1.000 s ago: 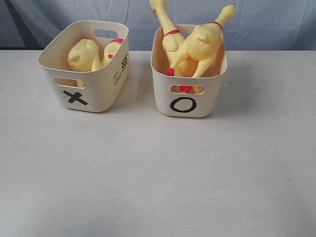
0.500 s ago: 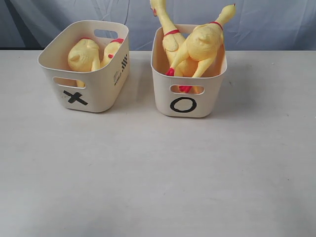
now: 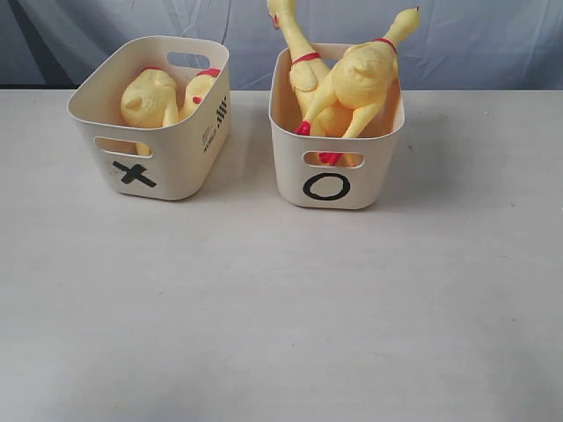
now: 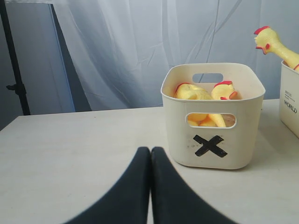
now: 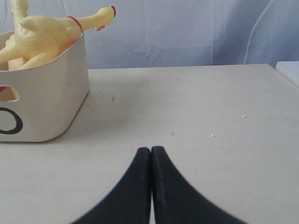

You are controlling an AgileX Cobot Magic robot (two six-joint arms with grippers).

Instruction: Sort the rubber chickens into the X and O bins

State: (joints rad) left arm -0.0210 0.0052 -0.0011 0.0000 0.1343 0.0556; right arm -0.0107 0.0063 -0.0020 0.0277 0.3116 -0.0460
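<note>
The X bin [image 3: 189, 149] stands at the back left of the table, with two yellow rubber chickens [image 3: 151, 98] lying inside it. Beside it on the right, the O bin [image 3: 374, 171] holds two more chickens [image 3: 359, 81] whose necks stick up above its rim. Neither gripper shows in the exterior view. In the left wrist view the X bin [image 4: 177, 140] with its chickens [image 4: 191, 93] sits just beyond my left gripper [image 4: 150, 150], shut and empty. In the right wrist view my right gripper [image 5: 150, 150] is shut, empty, and apart from the O bin [image 5: 60, 102] and its chicken [image 5: 44, 35].
A pale curtain [image 3: 475, 40] hangs behind the white table [image 3: 281, 299]. A black stand [image 4: 14, 70] rises beyond the table's edge in the left wrist view. A table edge and a white object [image 5: 288, 71] show at the side of the right wrist view.
</note>
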